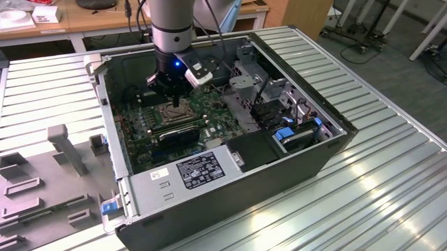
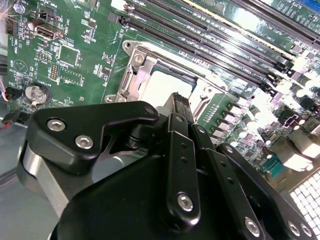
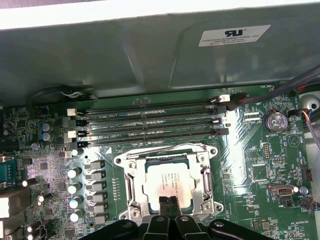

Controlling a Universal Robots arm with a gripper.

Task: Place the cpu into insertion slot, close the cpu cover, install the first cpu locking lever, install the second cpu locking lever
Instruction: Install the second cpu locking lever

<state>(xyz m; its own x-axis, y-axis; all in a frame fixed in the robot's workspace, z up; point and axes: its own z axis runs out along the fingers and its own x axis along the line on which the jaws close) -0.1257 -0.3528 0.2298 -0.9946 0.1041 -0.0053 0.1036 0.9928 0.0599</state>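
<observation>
Cpu [image 3: 167, 184] seated in insertion slot [image 3: 131, 186], cpu cover [image 3: 205, 172] down | my claw [image 3: 168, 204] directly above it, fingertips pressed together, holding nothing

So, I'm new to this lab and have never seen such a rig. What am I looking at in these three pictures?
The exterior view shows one robot arm reaching down into an open computer case that lies on its side on a ribbed metal table. The other two pictures come from cameras riding near the arm's wrist, looking along its black gripper. Under the gripper lies the green motherboard, with long memory slots beside the insertion slot. The cpu, a silvery square chip, already sits in that socket, and the cpu cover, a metal frame, lies down around it. The gripper's fingers are pressed together right above the chip and hold nothing.
</observation>
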